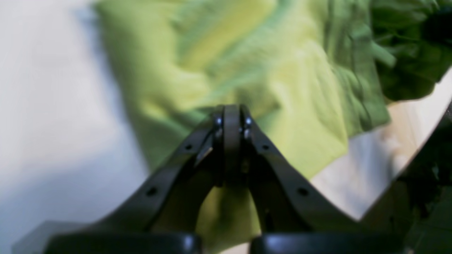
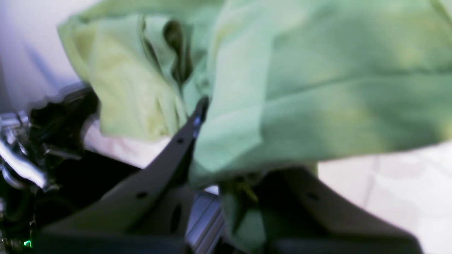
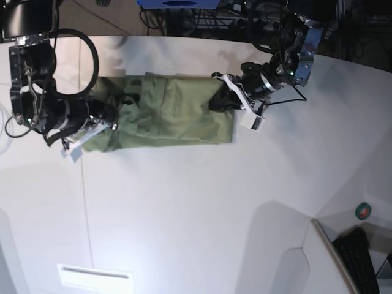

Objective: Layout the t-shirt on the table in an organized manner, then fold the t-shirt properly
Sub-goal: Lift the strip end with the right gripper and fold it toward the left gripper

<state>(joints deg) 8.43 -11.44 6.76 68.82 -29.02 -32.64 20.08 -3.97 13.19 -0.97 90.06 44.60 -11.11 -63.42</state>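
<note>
T-shirt ends under both arms

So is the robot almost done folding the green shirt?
Not yet. The t-shirt lies on the table, stretched between the arms but bunched and wrinkled. The left gripper is shut at one end, and the right gripper pinches cloth at the other. Smoothing and the rest of the folding are left.

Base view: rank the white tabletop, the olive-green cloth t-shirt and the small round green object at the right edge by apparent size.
1. The white tabletop, by far the largest.
2. The olive-green t-shirt, spread between both arms.
3. The small round green object, smallest.
</note>
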